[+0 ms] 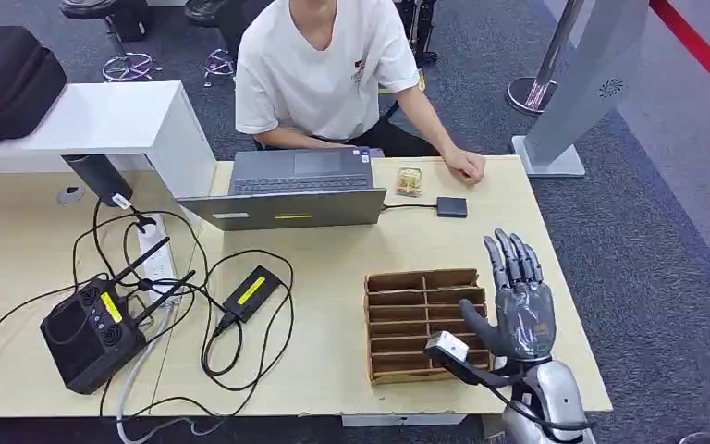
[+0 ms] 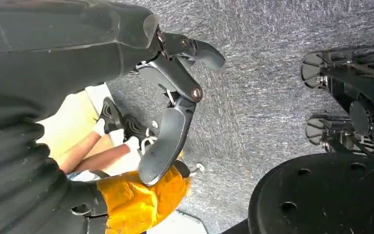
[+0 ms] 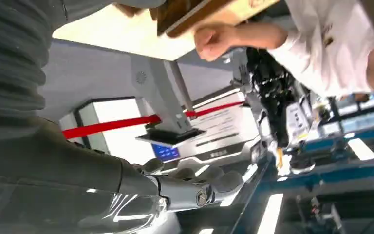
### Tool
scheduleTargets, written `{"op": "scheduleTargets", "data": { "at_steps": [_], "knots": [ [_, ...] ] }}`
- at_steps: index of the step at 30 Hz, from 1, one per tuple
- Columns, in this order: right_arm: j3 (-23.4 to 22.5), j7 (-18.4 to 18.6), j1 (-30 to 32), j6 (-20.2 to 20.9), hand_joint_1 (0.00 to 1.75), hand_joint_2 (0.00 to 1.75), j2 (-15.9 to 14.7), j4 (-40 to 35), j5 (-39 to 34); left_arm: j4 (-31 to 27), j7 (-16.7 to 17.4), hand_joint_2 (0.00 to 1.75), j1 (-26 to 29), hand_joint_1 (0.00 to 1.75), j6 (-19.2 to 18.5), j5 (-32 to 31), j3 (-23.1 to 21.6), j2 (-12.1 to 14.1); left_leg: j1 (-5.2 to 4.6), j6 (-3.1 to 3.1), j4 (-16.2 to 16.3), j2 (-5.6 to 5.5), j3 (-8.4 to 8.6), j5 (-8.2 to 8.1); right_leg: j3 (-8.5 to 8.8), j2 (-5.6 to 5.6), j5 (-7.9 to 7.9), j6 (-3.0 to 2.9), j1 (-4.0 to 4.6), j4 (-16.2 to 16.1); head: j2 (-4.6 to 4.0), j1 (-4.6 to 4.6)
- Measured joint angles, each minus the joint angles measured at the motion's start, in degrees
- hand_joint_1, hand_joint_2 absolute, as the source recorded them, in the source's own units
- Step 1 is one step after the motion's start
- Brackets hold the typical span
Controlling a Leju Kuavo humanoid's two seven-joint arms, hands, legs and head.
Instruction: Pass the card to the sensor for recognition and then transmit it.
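My right hand (image 1: 520,301) is raised over the right end of a brown cardboard divider box (image 1: 397,280), palm side down, with straight, spread fingers that hold nothing. In the right wrist view its fingers (image 3: 195,191) also stretch out bare. A small black square sensor (image 1: 452,207) lies on the table beyond the box, wired to the laptop (image 1: 298,190). A small patterned card-like item (image 1: 410,181) lies next to the person's hand (image 1: 465,165). I cannot make out a card in the box slots. My left hand (image 2: 168,112) hangs over grey carpet, thumb and fingers apart, holding nothing.
A person in a white T-shirt (image 1: 319,65) sits behind the laptop. On the left of the table (image 1: 333,370) are a black router with antennas (image 1: 92,333), a power strip (image 1: 153,254), a black adapter (image 1: 251,292) and looping cables. The table's right edge is close to my right hand.
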Motion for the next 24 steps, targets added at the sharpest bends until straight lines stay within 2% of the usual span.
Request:
{"op": "scheduleTargets", "data": {
  "at_steps": [4,9,24],
  "knots": [
    [3.8,0.9,-1.9,1.0,0.00,1.75,-2.9,2.1,-0.9,0.0,0.0,1.75,0.0,0.00,0.0,0.0,0.0,0.1,0.00,0.00,0.0,-0.01,0.01,0.00,-0.01,-0.01,0.00,0.00,0.00,0.0,0.00,-0.02],
    [5.9,1.4,-3.1,1.4,0.00,1.75,-4.4,3.5,-1.4,0.0,0.0,1.75,0.0,0.00,-0.1,0.1,0.0,0.1,0.01,0.00,0.0,-0.01,0.01,0.00,-0.01,0.00,0.00,0.00,0.01,0.0,0.00,-0.02],
    [7.8,1.9,-4.5,1.4,0.00,1.75,-5.3,5.4,-1.6,0.0,0.0,1.75,0.0,0.00,-0.4,0.1,0.0,0.1,0.00,0.00,0.0,-0.01,-0.01,0.00,-0.01,0.00,0.00,0.00,0.00,0.0,0.00,0.00]
  ]
}}
